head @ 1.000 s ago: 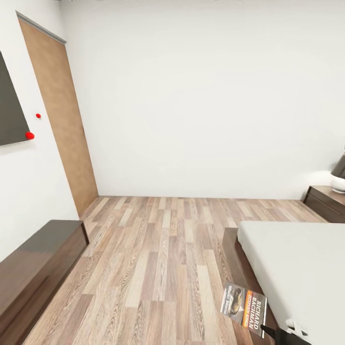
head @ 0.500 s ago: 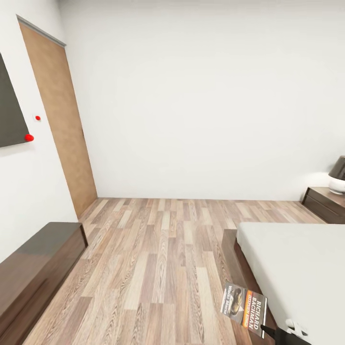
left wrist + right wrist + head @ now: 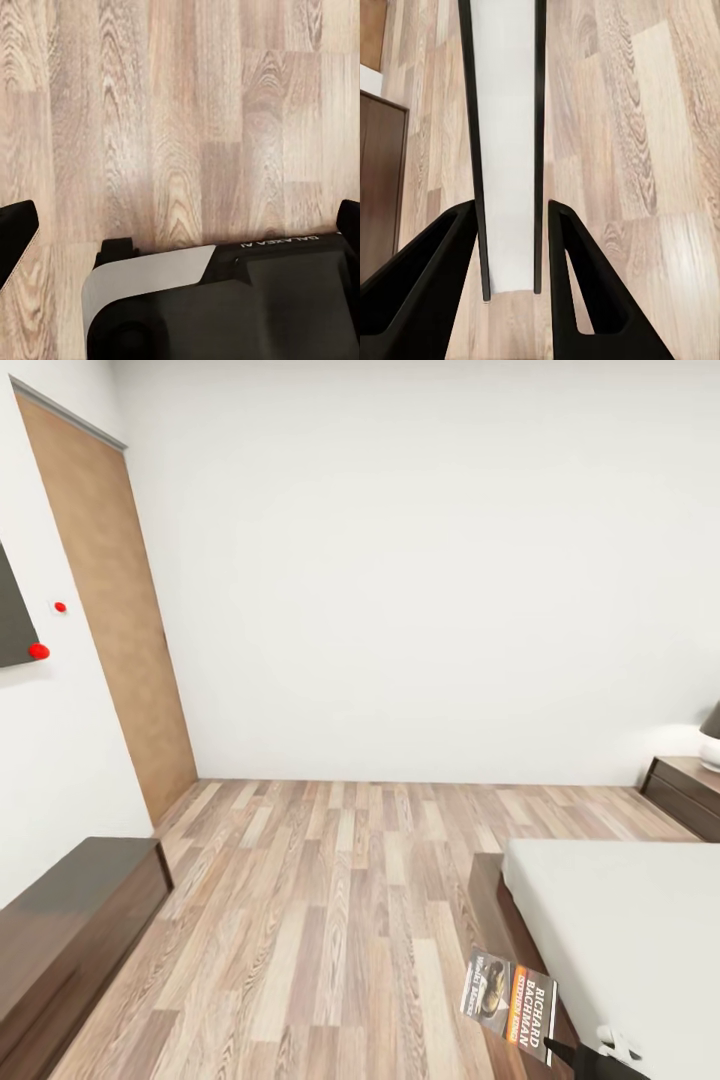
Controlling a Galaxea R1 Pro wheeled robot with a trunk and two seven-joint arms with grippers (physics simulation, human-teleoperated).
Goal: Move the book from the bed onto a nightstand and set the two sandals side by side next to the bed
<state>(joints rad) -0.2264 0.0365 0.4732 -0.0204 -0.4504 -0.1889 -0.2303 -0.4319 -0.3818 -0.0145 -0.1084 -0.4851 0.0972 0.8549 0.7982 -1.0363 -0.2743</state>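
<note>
head: forward-down over floor point(image 3: 340, 920) | wrists: close, downward, sharing floor

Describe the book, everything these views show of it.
The book is a thick hardcover with a dark cover, an orange band and white lettering reading RICHARD BACHMAN. In the head view it is held above the wood floor, beside the bed frame, gripped at its lower corner. In the right wrist view its pale page edge, between dark covers, runs between the right claw fingers, which close on it.

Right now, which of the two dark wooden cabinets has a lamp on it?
The nightstand by the far wall, beyond the bed, carries the lamp. The long low cabinet along the left wall has a bare top.
</note>
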